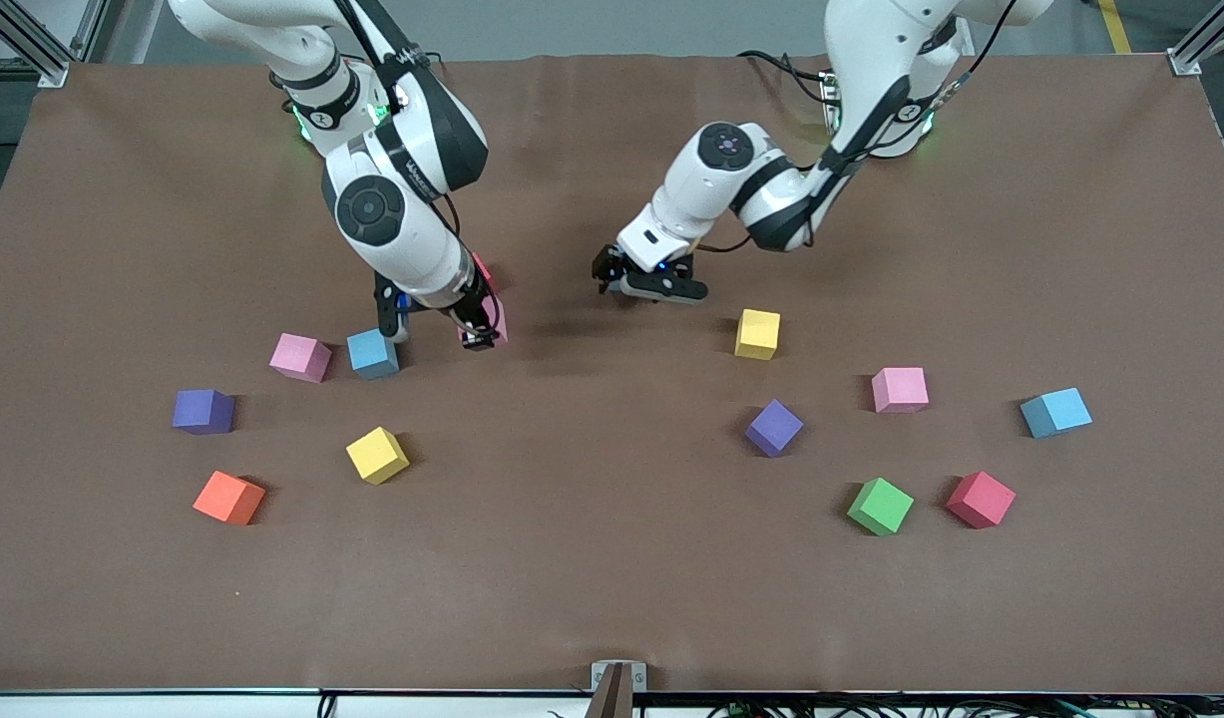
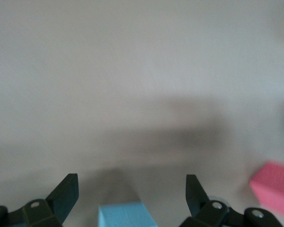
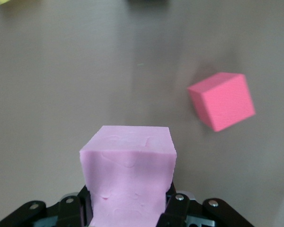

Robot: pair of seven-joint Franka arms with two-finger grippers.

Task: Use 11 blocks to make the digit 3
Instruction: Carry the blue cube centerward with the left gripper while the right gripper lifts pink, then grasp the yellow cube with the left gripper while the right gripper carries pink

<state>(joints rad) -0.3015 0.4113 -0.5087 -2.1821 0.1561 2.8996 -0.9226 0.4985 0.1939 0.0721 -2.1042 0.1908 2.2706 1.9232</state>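
Observation:
My right gripper (image 1: 480, 334) (image 3: 128, 201) is shut on a light pink block (image 1: 498, 319) (image 3: 128, 161), low over the table's middle. A deeper pink block (image 1: 482, 269) (image 3: 221, 100) lies on the table close by, partly hidden by the right arm in the front view. My left gripper (image 1: 616, 282) (image 2: 131, 182) is open and low over the table's middle. A light blue block (image 2: 125, 215) lies on the table below its spread fingers (image 2: 66, 191); the hand hides it in the front view. The deeper pink block (image 2: 272, 187) also shows in the left wrist view.
Loose blocks toward the right arm's end: pink (image 1: 300, 356), blue (image 1: 373, 353), purple (image 1: 204, 411), yellow (image 1: 377, 455), orange (image 1: 229, 498). Toward the left arm's end: yellow (image 1: 757, 333), pink (image 1: 900, 389), purple (image 1: 774, 428), blue (image 1: 1055, 412), green (image 1: 880, 506), red (image 1: 981, 499).

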